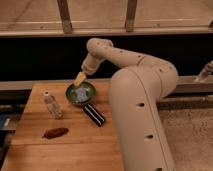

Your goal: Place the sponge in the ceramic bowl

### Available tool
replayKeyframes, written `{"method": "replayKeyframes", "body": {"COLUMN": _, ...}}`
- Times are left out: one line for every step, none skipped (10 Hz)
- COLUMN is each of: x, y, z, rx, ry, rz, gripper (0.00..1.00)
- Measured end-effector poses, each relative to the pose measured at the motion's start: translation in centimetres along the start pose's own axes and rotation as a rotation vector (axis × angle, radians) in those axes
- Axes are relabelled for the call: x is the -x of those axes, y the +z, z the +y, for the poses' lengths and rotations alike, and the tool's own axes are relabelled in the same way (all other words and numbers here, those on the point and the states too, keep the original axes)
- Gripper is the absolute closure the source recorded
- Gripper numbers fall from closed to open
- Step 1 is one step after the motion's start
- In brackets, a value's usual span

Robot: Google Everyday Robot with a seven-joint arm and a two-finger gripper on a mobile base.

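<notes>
Glossy bowl [69, 95] below gripper [80, 79]; wood tbl [75, 137]

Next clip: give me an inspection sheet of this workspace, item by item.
Surface: wooden table.
Job's things: sponge lies inside the ceramic bowl.
Clutter: translucent plastic container, black striped bar, reddish-brown oblong thing, all on the table outside the bowl.
Gripper: gripper hovers just above the bowl's far rim.
Cables: nothing seen.
Surroundings: metal railing behind, speckled floor at right.
</notes>
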Motion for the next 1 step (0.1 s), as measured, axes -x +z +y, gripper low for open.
{"method": "replayKeyframes", "body": {"x": 0.0, "y": 0.0, "z": 0.0, "rx": 0.0, "ry": 0.0, "rz": 0.0, "gripper": 0.2}}
